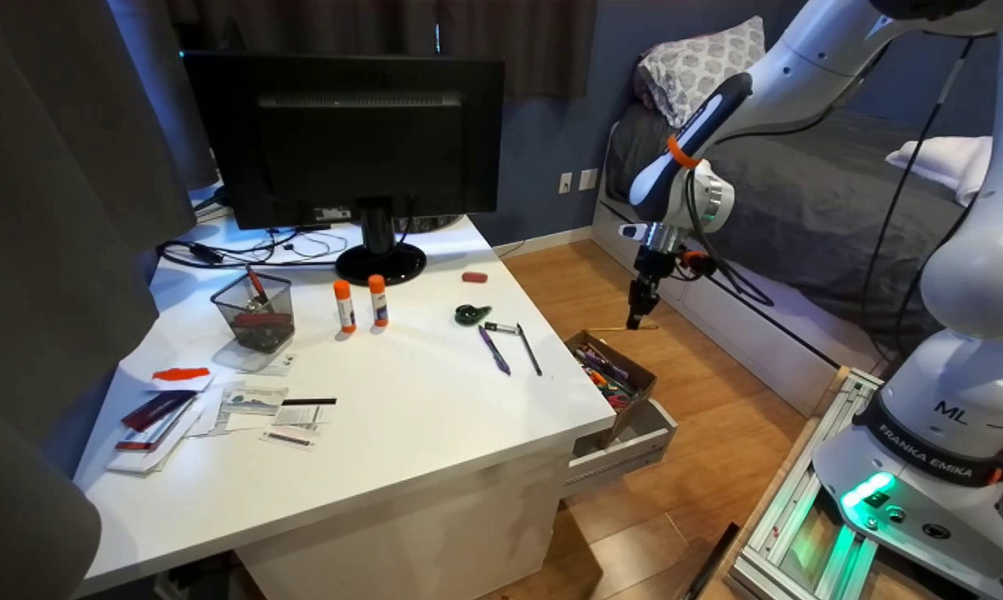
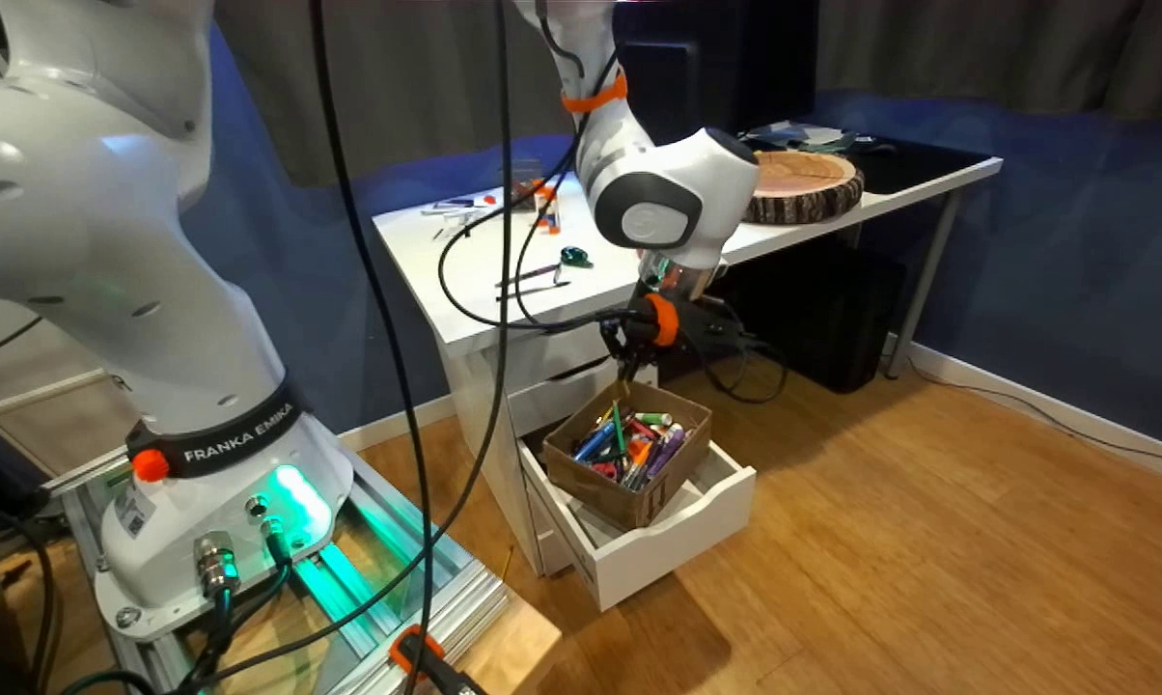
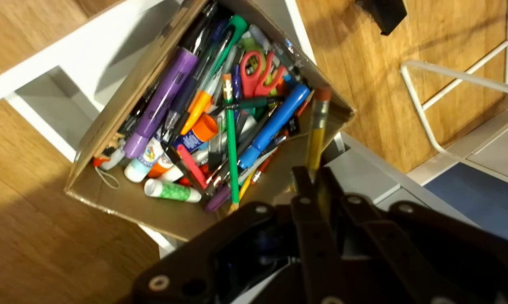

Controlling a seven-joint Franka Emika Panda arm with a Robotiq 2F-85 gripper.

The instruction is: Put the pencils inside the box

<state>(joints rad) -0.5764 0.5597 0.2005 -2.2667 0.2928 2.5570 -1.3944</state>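
Note:
My gripper [image 1: 633,322] is shut on a yellow pencil [image 3: 316,143] with a red eraser. The pencil lies across the fingertips and also shows in both exterior views [image 1: 606,329] [image 2: 623,390]. The gripper [image 2: 627,373] is above the back edge of the cardboard box [image 2: 605,494]. In the wrist view [image 3: 315,175] the pencil's eraser end shows over the box's [image 3: 148,213] rim, and part of the pencil is hidden between the fingers. The box holds many pens, markers, a green pencil [image 3: 232,147] and red scissors [image 3: 256,80]. A dark pencil [image 1: 530,350] lies on the desk.
The box sits in an open white drawer [image 2: 673,550] beside the white desk [image 1: 435,408]. On the desk are a purple pen [image 1: 494,350], a green tape dispenser [image 1: 471,314], glue sticks [image 1: 345,308], a mesh cup [image 1: 256,312] and a monitor [image 1: 343,133].

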